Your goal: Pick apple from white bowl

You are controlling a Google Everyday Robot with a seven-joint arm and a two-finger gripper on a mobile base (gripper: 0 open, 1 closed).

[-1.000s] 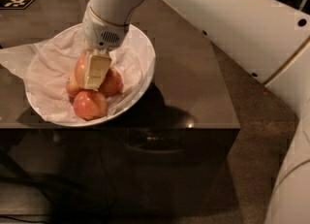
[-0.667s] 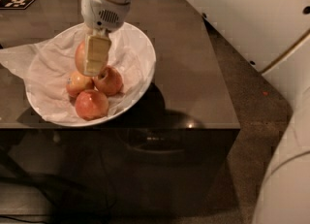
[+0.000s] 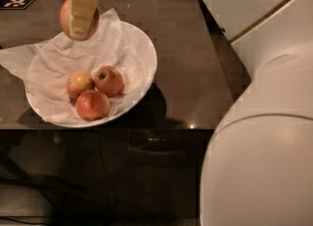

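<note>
Since the earlier frames we've come up out of the white bowl (image 3: 149,58). The gripper (image 3: 81,22) was down among the fruit; now it's at the top-left of the camera view, above the bowl's far-left side, with the apple (image 3: 64,17) lifted clear. Three smaller apples (image 3: 92,104) are left in a cluster on the paper (image 3: 19,58) lining the bowl.

Tool state: pinching the apple. One cream finger runs down across the fruit's near face. We judge the other is behind it, hidden. Skin bulges out on both sides of the visible finger, so the hold looks roughly centred.

Handling notes, our read only:
- Rigid, no give under the pads, so moderate squeeze is enough; over-clamping bruises it.
- Smooth skin on a round body, so it can pivot or squirt out of a two-point pinch.
- Moderately heavy for its size, so keep moves gentle and avoid quick swings.
- Best hold is across the widest part, not near the stem dimple or the base, where the curve sheds the pads.

The paper looks light and crinkly, and nothing shows it snagged on the fruit. The bowl sits on the dark table (image 3: 186,49), and the arm (image 3: 264,122) fills the right of the view.
</note>
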